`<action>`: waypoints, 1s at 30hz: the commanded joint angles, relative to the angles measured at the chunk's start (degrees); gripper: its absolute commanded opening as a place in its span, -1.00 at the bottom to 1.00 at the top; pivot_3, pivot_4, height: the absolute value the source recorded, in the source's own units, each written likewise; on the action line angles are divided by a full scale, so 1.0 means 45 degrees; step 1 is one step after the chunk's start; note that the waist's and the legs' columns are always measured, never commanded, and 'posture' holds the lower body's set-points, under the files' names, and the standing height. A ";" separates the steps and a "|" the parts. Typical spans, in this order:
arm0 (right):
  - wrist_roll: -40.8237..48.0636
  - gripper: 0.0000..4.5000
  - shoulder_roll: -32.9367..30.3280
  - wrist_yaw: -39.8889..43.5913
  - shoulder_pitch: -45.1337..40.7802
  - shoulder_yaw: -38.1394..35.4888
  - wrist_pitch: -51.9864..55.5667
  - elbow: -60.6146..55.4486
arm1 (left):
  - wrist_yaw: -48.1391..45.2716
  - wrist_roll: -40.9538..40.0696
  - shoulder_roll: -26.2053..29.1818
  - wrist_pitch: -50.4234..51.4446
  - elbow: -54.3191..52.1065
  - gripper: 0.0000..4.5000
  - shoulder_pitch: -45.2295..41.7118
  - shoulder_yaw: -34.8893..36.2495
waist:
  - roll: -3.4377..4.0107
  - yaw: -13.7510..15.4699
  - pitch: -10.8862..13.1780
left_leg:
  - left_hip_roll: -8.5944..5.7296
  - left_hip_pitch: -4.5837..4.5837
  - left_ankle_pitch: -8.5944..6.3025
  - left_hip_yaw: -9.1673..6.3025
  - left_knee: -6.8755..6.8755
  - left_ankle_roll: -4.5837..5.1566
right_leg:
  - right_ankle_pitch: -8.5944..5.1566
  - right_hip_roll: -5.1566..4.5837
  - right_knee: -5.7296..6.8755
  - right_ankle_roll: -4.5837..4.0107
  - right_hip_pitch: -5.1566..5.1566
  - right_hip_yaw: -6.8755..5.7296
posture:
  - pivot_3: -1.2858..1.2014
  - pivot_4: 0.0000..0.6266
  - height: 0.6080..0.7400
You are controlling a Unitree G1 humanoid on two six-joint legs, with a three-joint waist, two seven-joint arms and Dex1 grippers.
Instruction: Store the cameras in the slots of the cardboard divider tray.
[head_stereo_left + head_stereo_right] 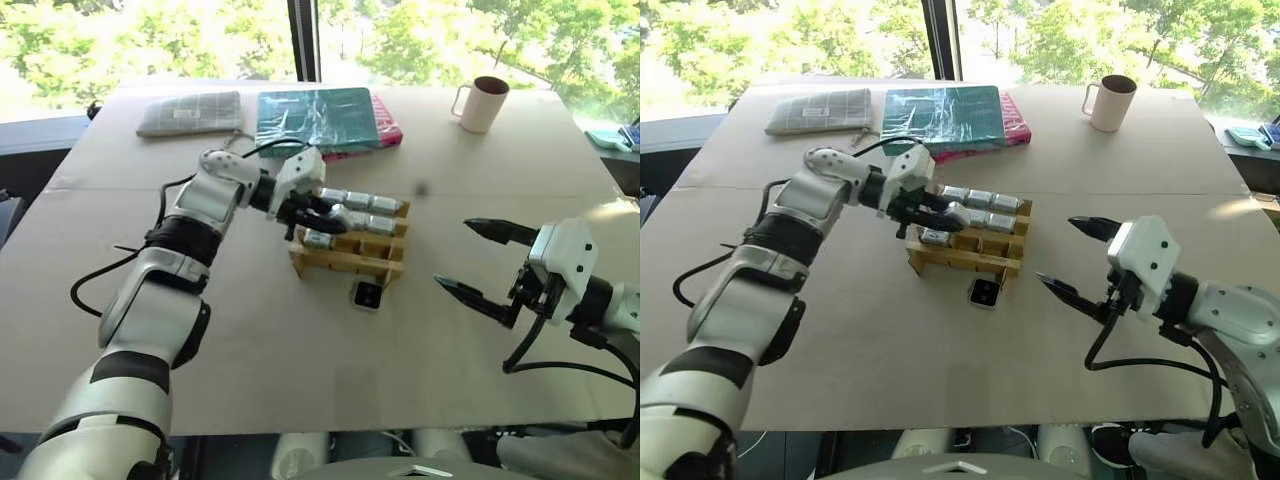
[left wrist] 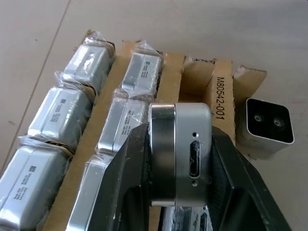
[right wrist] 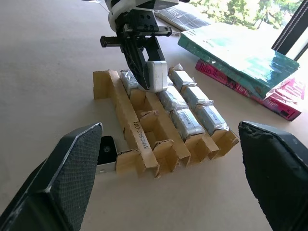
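The left gripper (image 1: 318,214) is pinching a bare camera (image 2: 180,159) by its flat sides above the cardboard divider tray (image 1: 350,262) — rigid, smooth metal, probably slippery. The right gripper (image 1: 484,264) is hanging spread wide; another camera (image 1: 367,295) is lying on the table (image 1: 300,350).

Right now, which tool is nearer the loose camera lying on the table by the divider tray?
Left. The left tool is over the cardboard divider tray beside that loose camera, shut on another camera. The right tool is open, off to the side.
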 commanded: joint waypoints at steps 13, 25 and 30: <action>-0.0171 0.99 -0.0035 -0.0901 0.0778 0.0329 -0.0416 -0.0933 | -0.0517 0.1874 -0.0423 0.0696 -0.2112 -0.62 0.0444 0.0028 | -0.0019 -0.0038 -0.0007 | -0.0002 -0.0085 -0.0010 -0.0011 0.0065 0.0021 | 0.0010 -0.0005 0.0033 0.0014 -0.0065 0.0003 | 0.03 -0.52 1.00; -0.0392 1.00 -0.0234 -0.0738 0.0723 0.0621 -0.0650 -0.0690 | 0.0562 0.3385 -0.0161 0.0792 -0.3836 -0.39 0.1216 -0.0233 | -0.0023 -0.0036 -0.0014 | 0.0001 -0.0068 -0.0009 -0.0011 0.0077 0.0020 | 0.0010 -0.0002 0.0044 0.0014 -0.0054 0.0010 | 0.03 -0.52 1.00; -0.0349 1.00 -0.0209 -0.0719 0.0533 0.0881 -0.0535 -0.0611 | 0.0409 0.1757 -0.0246 0.2851 -0.5739 0.64 0.1251 0.1031 | -0.0024 -0.0031 -0.0015 | 0.0002 -0.0071 -0.0009 -0.0012 0.0086 0.0021 | 0.0011 -0.0002 0.0046 0.0015 -0.0054 0.0015 | 0.03 -0.52 1.00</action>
